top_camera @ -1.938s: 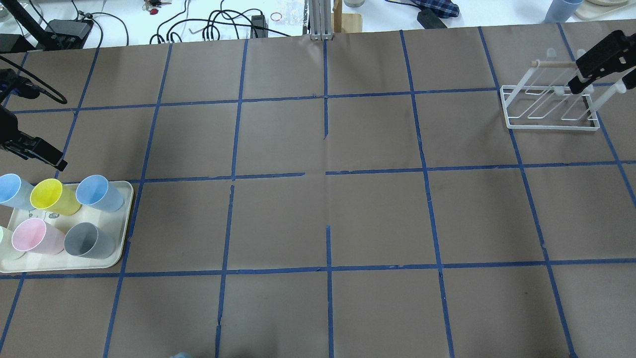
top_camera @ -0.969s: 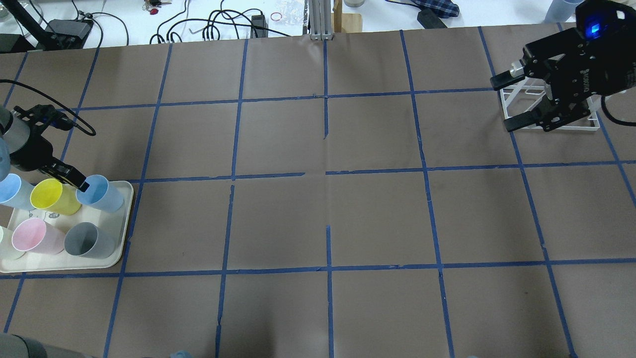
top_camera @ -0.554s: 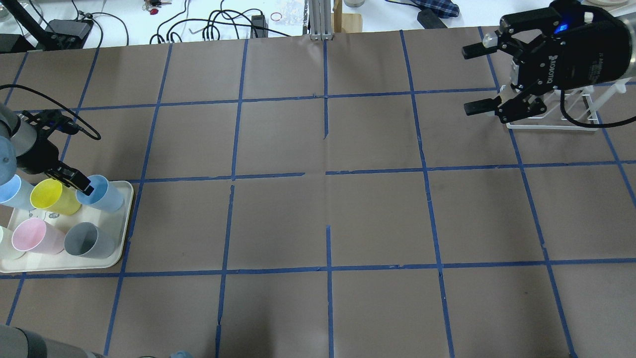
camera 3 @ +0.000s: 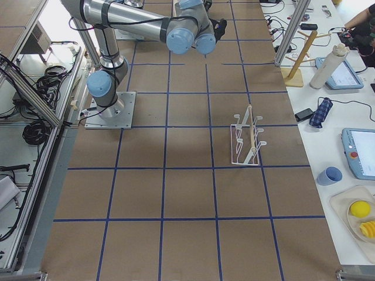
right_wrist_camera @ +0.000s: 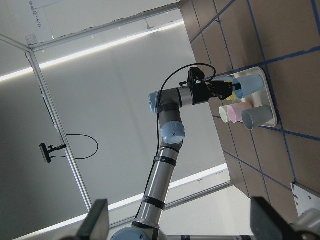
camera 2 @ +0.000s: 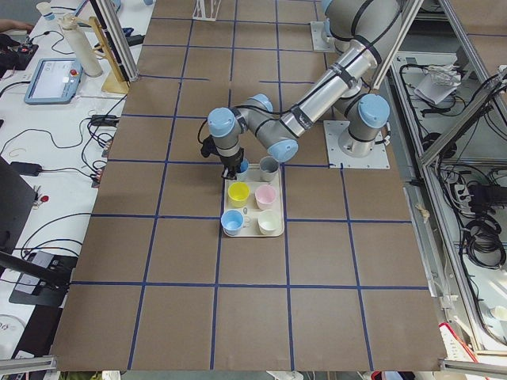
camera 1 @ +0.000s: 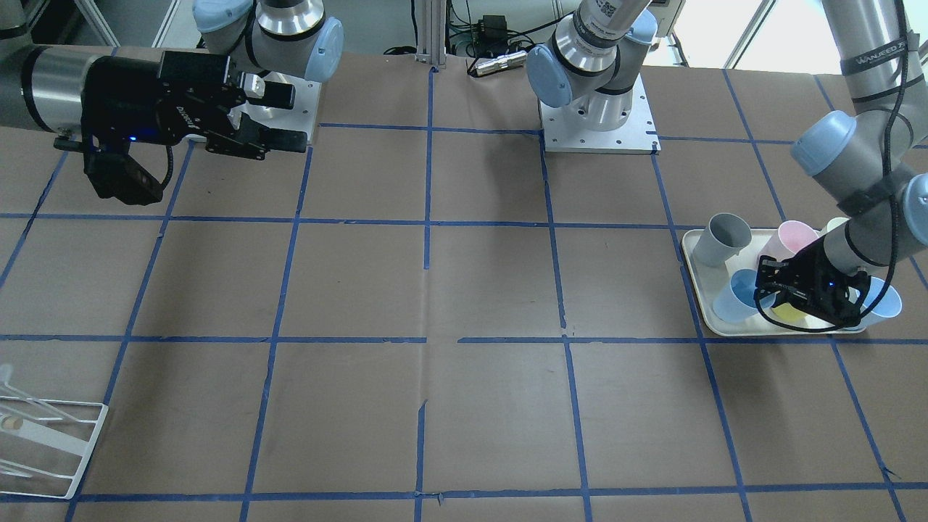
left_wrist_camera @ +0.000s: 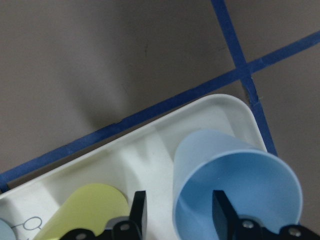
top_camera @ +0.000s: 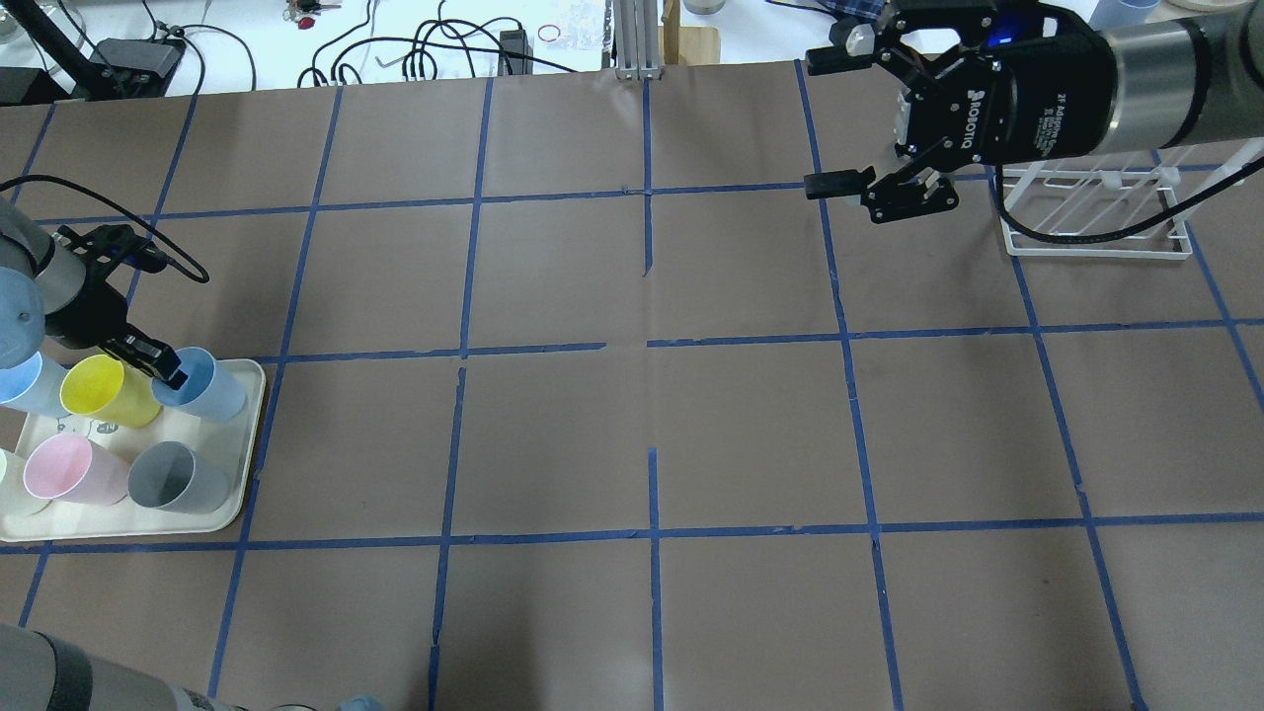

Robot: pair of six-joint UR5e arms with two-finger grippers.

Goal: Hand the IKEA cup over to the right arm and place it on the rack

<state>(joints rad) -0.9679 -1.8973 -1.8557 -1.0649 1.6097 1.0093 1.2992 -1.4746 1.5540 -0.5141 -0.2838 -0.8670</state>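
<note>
The IKEA cup (top_camera: 202, 387), pale blue, stands at the tray's far right corner and also shows in the left wrist view (left_wrist_camera: 235, 185) and the front view (camera 1: 732, 301). My left gripper (top_camera: 168, 370) is half-closed and straddles the cup's rim. In the left wrist view, one finger (left_wrist_camera: 139, 210) is outside the cup and the other is inside it. My right gripper (top_camera: 822, 120) is open and empty, turned sideways, in the air left of the white wire rack (top_camera: 1091, 247). It also shows in the front view (camera 1: 293, 116).
The cream tray (top_camera: 128, 528) at the left edge also holds a yellow cup (top_camera: 99, 390), a pink cup (top_camera: 64, 469), a grey cup (top_camera: 173, 477) and a second blue cup (top_camera: 20, 380). Brown paper with blue tape lines covers the table.
My right arm has swung left, away from above the rack, with its gripper open. My left gripper came down onto the blue cup's rim and has stayed there.
</note>
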